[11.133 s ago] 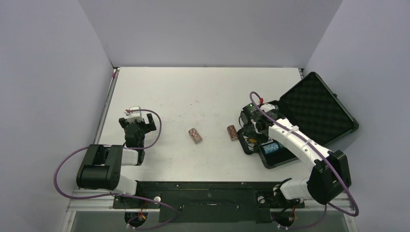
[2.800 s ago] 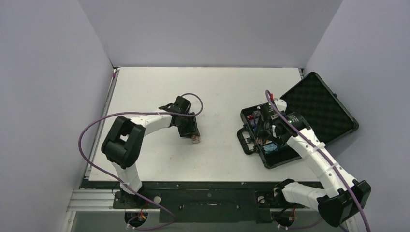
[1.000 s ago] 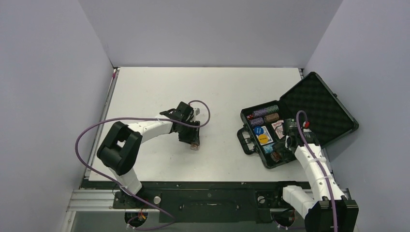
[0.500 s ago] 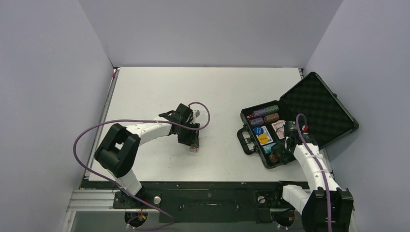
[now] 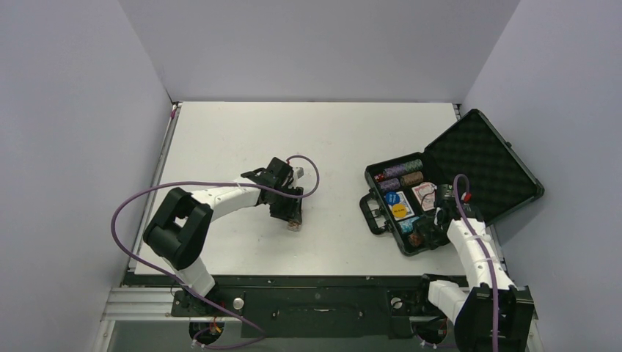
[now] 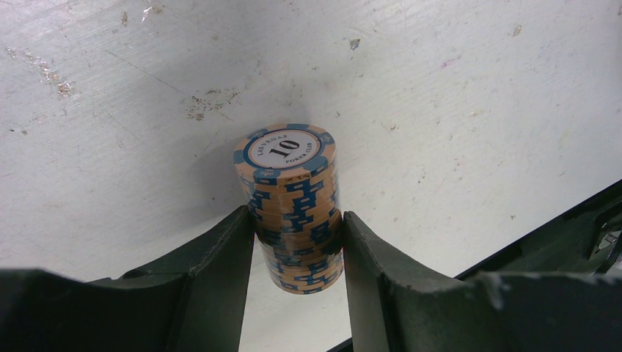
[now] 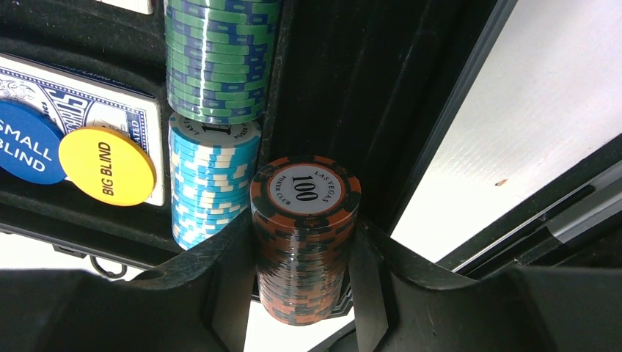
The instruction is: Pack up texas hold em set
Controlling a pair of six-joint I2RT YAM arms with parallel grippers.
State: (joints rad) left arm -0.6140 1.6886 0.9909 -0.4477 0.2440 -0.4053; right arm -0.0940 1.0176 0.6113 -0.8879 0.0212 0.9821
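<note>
Covering most of what it grips, the left gripper (image 5: 292, 216) lets the top view show only a sliver of the chip stack (image 5: 295, 224) below it. The left wrist view shows it plainly: a peach-and-blue stack with "10" on its end face, pinched at mid-length between both fingers (image 6: 220, 257), which press on its sides. Its near end shows between the fingers, and whether it touches the table (image 6: 440, 110) cannot be told. The right gripper (image 7: 302, 264) is likewise clamped on a black-and-orange "100" stack (image 7: 304, 235), whose lower end shows between the fingers. It hangs over the near right corner of the open black case (image 5: 477, 161), just beside a light blue stack (image 7: 209, 183) lying in its groove. Whether it rests in the foam is unclear. Beyond the blue stack lies a green stack (image 7: 216, 59) in the same row. To their left a yellow "BIG BLIND" disc (image 7: 106, 165) and a blue "SMALL BLIND" disc (image 7: 26, 150) sit on a blue-backed card deck (image 7: 81, 95), part of which is cut off by the frame. From above, the right arm hides that corner of the case, and the small items at its far end are too small to name. The case sits at the table's right side with its ribbed foam lid laid back, well apart from the left gripper near the middle. The tabletop is white and scuffed, enclosed by plain pale walls (image 5: 315, 44).
</note>
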